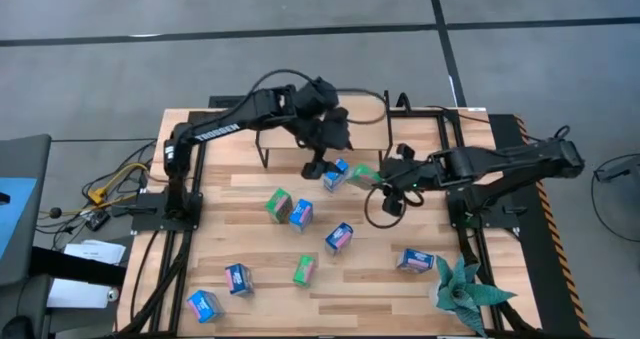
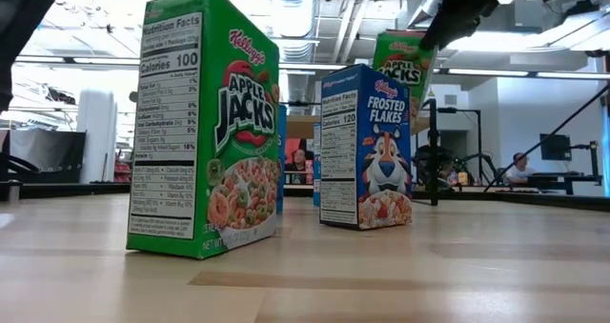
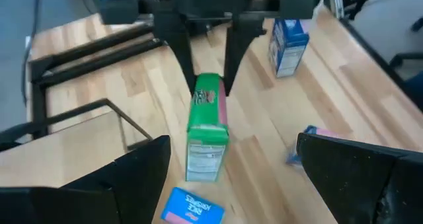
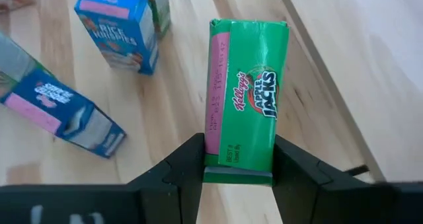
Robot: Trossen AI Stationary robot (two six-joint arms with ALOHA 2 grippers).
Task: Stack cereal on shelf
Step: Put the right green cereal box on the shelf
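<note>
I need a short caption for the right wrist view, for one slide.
Right gripper shut on a green Apple Jacks box above the wooden table.

Green Apple Jacks box (image 4: 246,98) w/ pink side; blue Rice Krispies box (image 4: 122,26); light-wood table (image 4: 172,105).

Lab – open ceiling ducts (image 2: 286,9) | monitor desks (image 2: 562,175) | concrete floor (image 1: 300,29)

shelf (image 1: 300,131): table's far edge | cereal boxes (image 1: 290,209): scattered before it | plant (image 1: 462,291): near-right corner
</note>
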